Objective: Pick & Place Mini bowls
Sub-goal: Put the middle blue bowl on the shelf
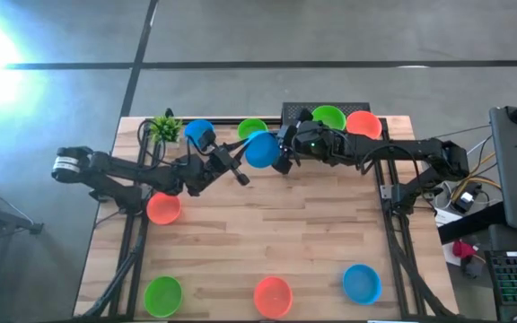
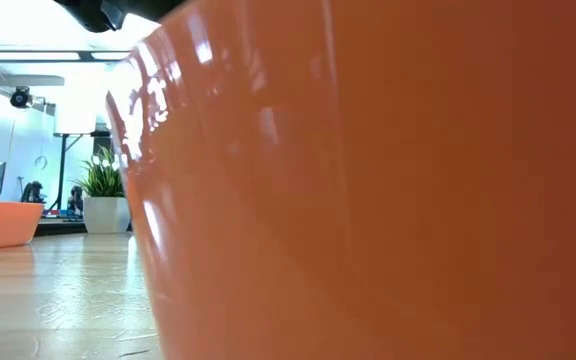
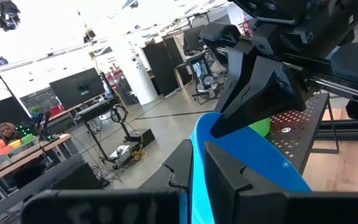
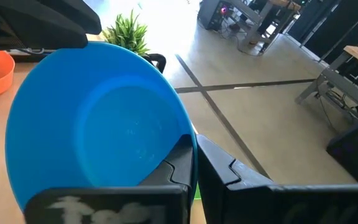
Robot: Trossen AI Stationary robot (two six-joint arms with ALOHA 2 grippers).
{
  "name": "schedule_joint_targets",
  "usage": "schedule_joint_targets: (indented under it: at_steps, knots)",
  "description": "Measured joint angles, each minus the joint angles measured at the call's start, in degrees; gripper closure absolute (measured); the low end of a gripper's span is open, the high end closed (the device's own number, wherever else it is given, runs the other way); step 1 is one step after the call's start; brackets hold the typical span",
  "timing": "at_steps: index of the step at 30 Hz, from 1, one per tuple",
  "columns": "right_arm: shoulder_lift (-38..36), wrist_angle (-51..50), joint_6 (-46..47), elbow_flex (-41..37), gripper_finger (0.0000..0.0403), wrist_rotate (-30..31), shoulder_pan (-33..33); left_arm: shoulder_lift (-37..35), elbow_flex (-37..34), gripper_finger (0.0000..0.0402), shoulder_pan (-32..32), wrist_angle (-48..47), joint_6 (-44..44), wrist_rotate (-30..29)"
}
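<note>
High view: a glossy blue bowl [image 1: 260, 150] hangs above the back of the slatted wooden worktop [image 1: 267, 238], between the left hand [image 1: 240, 167] and right hand [image 1: 283, 152].

Left wrist view: the left hand [image 3: 194, 165] clamps the bowl's [image 3: 253, 162] thin rim.

Right wrist view: the right hand [image 4: 194, 158] grips the opposite rim; the round bowl [image 4: 98, 124] is tilted, its hollow facing this camera.
</note>
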Motion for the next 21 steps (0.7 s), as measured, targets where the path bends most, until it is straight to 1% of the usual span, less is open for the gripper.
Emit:
schedule_joint_targets:
  at_steps: [3,7,12,15,21]
  knots:
    - [0.0,0.04,-0.52,0.0,0.0395,0.0,0.0,0.0,0.0,0.0369,0.0,-0.03,0.05,-1.14]
    - [-0.09,0.24,-1.27,0.07,0.0395,0.4,0.02,0.0,0.0,0.0369,0.11,-0.37,-0.04,-4.78]
    - [-0.17,-0.19,-3.53,0.11,0.0395,5.67,-0.16,-0.24,0.0,0.0369,-0.02,-0.27,-0.19,-5.13]
    - [-0.27,-0.28,-3.85,0.12,0.0395,5.98,-1.21,-0.39,0.0,0.0369,-0.02,-0.3,0.04,-5.46]
    - [-0.28,-8.13,-2.23,4.12,0.0395,5.83,-6.0,-0.83,-0.04,0.0369,-0.24,-0.28,0.08,-5.51]
